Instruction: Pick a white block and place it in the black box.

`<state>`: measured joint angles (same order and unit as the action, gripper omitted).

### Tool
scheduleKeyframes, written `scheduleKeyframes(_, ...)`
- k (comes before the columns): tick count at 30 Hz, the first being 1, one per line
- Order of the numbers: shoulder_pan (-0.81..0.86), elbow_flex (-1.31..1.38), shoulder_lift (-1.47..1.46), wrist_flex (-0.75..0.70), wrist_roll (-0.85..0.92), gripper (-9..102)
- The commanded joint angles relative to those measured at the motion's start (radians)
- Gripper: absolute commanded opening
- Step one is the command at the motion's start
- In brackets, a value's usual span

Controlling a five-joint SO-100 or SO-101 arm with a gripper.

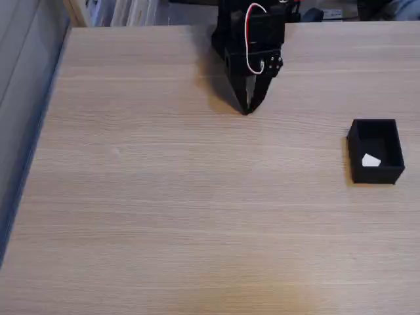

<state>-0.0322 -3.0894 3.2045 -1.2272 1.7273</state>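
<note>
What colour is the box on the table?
Matte black, clearest in the fixed view: the black box.

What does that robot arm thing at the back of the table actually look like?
In the fixed view it is a blocky matte black arm tapering down into a narrow two-fingered pincer ending in a point. A red wire and a white wire loop across its front, down to a small connector with pale dots.

— What did your fixed view show on the table point(164, 197)?

— You had the black box point(392, 139) near the right edge, with the white block point(371, 160) lying inside it, tilted, toward the box's near left corner.

— And your gripper point(247, 109)?

— It rested on the table at the far side, well apart from the box, fingers pointing down and pressed together at the tips, nothing between them. A red wire point(249, 39) looped over its body.
</note>
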Motion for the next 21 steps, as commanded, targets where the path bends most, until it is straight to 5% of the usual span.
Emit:
scheduleKeyframes(1,-0.017,-0.015,0.087,-0.095,-0.083,0)
scheduleKeyframes(21,-0.025,-0.015,0.126,-0.121,-0.121,0)
